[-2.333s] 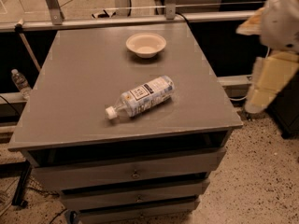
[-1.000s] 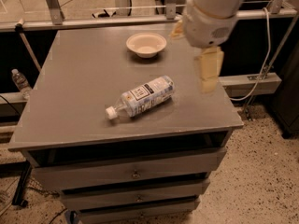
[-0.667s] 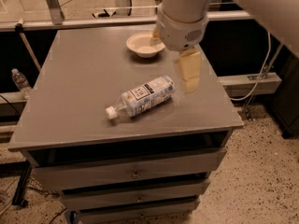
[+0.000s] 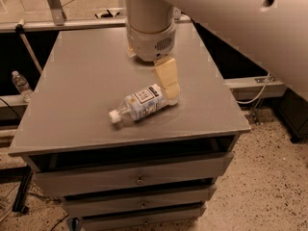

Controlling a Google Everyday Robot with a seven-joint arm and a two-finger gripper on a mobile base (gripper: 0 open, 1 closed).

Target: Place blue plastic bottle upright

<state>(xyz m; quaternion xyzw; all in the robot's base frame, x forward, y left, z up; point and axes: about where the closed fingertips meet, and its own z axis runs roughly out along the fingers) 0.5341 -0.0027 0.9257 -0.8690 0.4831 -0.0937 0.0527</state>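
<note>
— How many bottles do you count?
— Two. One blue plastic bottle (image 4: 140,106) lies on its side on top of the grey drawer cabinet (image 4: 72,76), near the front and about mid-width. One smaller clear bottle (image 4: 21,84) stands upright past the cabinet's left edge, lower down.
— Which way does the lying one point?
— Its long axis runs diagonally, with the white cap (image 4: 114,116) toward the front-left corner and the base toward the back-right.
— And the gripper?
— One gripper (image 4: 171,93), hanging below the wrist (image 4: 151,37), just beside the bottle's base. It is open, not grasping the bottle.
— Drawers?
— Three drawers (image 4: 139,179), all closed.
</note>
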